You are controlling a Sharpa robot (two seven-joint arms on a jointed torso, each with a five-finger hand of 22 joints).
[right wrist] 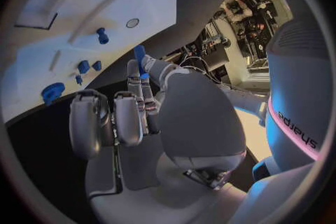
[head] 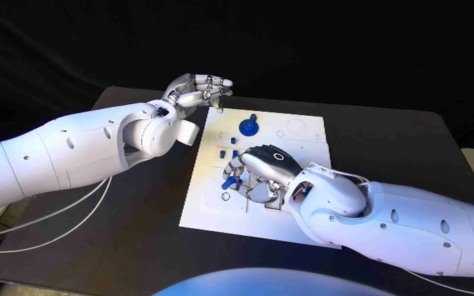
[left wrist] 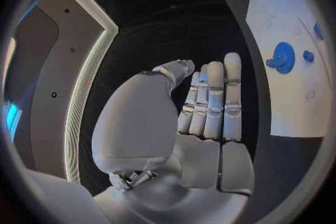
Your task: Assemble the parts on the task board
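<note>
while pinching a blue part (right wrist: 139, 54), right robot hand (head: 265, 166) low

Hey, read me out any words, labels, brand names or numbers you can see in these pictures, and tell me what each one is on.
"sharpa", seen upside down, on the robot's white body in the right wrist view.
The task board carries faint outline marks, with no readable words or numbers on it.

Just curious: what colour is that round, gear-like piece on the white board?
Blue; the round piece shows best in the left wrist view.
</note>
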